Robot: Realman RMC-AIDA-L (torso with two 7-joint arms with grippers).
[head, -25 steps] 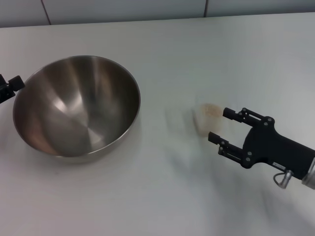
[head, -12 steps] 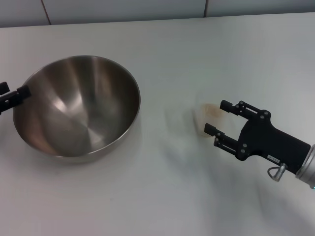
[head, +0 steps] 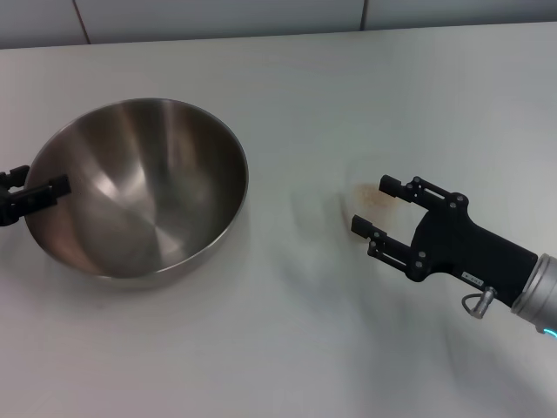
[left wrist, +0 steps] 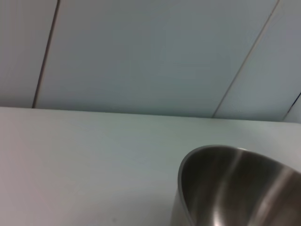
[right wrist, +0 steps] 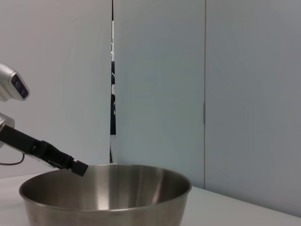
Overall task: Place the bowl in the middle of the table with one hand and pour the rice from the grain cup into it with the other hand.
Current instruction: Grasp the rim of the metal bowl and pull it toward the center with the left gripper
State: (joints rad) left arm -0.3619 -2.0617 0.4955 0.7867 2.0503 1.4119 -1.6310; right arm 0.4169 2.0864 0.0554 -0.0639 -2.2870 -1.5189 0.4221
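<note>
At the left edge of the tabletop [head: 287, 348] the left hand [head: 26, 196] reaches the near-left rim of the bowl [head: 139, 187]. Only its dark fingertips show in the head view, one finger over the rim; whether it is spread or pinching the rim, I cannot tell. The bowl sits in the left half of the tabletop, nearer the left edge than the middle, upright and with nothing in it. So the first step, setting the bowl in the middle, looks not yet done; it would need carrying or sliding toward the right.

To the right of the bowl and well apart from it stands the grain cup [head: 359, 202], faint and pale, with a tan patch of rice [head: 372, 197] inside. It sits in the right half of the tabletop. The right hand [head: 372, 207] comes in from the near-right corner with its two fingers spread, one on each side of the cup, apparently not pressing on it yet. The right wrist view shows only the bowl and the left hand's finger at its far rim.

By my judgement nearly everything is left: grasping the cup, lifting, carrying it over the bowl, tipping out the rice.
</note>
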